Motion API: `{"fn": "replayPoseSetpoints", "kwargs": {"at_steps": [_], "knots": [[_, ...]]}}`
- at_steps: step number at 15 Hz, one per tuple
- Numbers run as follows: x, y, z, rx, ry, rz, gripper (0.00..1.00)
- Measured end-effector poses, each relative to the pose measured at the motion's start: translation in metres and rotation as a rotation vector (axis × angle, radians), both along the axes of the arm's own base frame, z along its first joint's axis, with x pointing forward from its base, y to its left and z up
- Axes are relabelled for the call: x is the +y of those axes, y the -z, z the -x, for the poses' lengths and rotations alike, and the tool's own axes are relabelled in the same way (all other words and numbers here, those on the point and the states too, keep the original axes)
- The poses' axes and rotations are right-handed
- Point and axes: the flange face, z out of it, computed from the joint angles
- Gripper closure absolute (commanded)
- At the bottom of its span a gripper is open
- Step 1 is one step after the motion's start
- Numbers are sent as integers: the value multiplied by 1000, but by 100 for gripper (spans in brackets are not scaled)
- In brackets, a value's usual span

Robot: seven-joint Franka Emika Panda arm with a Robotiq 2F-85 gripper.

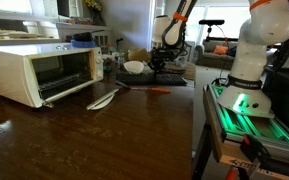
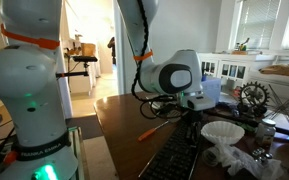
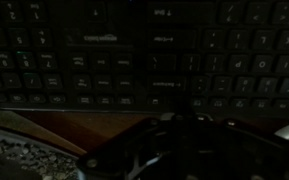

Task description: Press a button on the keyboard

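Note:
The black keyboard (image 3: pixel 104 60) fills the upper part of the dark wrist view, with rows of keys visible. It also lies on the brown table in both exterior views (image 1: pixel 180 80) (image 2: pixel 170 158). My gripper (image 3: pixel 182 114) hangs low over the keyboard's far edge; its fingers seem to meet in the middle and hold nothing. It shows as a dark shape above the keyboard in both exterior views (image 1: pixel 165 63) (image 2: pixel 190 102). Whether a fingertip touches a key I cannot tell.
A utensil with an orange-red handle (image 1: pixel 159 90) (image 2: pixel 151 131) lies beside the keyboard. A white bowl (image 1: pixel 134 67) stands close by, and a white toaster oven (image 1: pixel 34 72) with its door open. A white utensil (image 1: pixel 102 98) lies in front of it. White crumpled material (image 2: pixel 227 138) sits by the keyboard.

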Motion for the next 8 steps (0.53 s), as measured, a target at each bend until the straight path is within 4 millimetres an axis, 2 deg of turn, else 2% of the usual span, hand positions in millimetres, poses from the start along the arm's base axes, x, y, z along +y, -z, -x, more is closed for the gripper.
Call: {"fn": "replayPoseSetpoints", "kwargs": {"at_steps": [5, 8], "knots": [[2, -4, 0, 2, -6, 14, 100], [0, -25, 0, 12, 12, 10, 100]]}}
